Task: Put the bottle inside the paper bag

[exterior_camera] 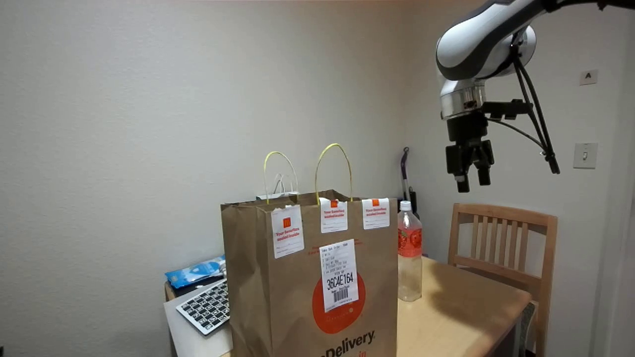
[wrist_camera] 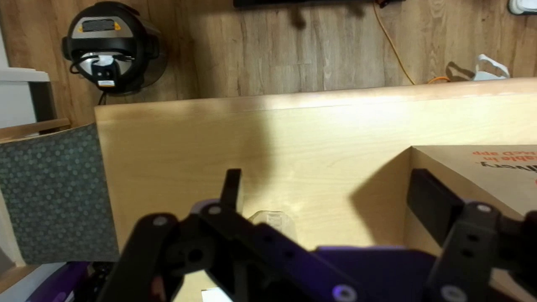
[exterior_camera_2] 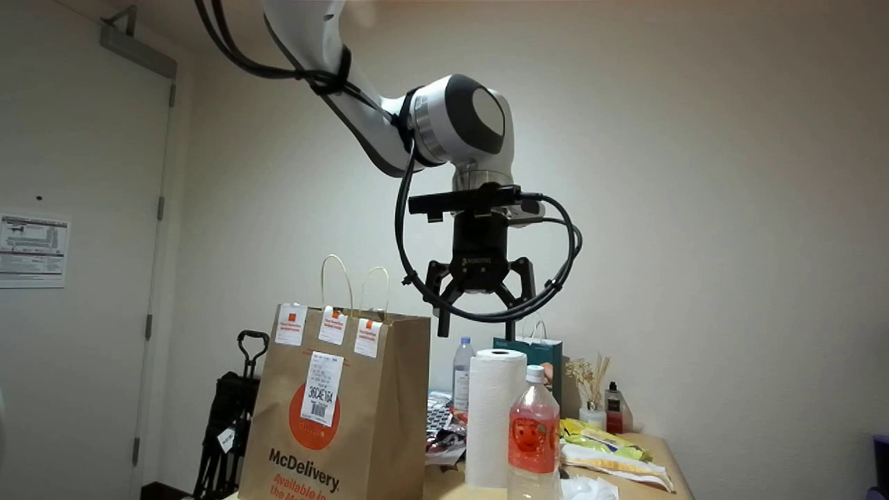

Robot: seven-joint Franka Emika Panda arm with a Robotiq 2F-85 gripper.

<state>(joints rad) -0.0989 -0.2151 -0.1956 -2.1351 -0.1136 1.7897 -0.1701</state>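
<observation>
The bottle, clear with a red-orange label and white cap, stands upright on the table in both exterior views (exterior_camera: 410, 243) (exterior_camera_2: 533, 434). In the wrist view only a clear base edge, likely the bottle's (wrist_camera: 275, 220), shows behind a finger. The brown paper bag stands upright beside it, handles up (exterior_camera: 297, 297) (exterior_camera_2: 347, 396); its side shows at the right in the wrist view (wrist_camera: 503, 176). Its inside is hidden. My gripper is open and empty, pointing down, well above the table (exterior_camera: 474, 182) (exterior_camera_2: 477, 328) (wrist_camera: 327, 178). It is higher than the bottle's cap and apart from both things.
A paper towel roll (exterior_camera_2: 489, 423) stands near the bottle. Behind it are a second clear bottle (exterior_camera_2: 462, 375), a green bag (exterior_camera_2: 545, 354) and a reed vase (exterior_camera_2: 592, 417). Packets (exterior_camera_2: 604, 444) lie near the table's edge. A keyboard (exterior_camera: 206, 305) and chair (exterior_camera: 501, 243) flank the scene.
</observation>
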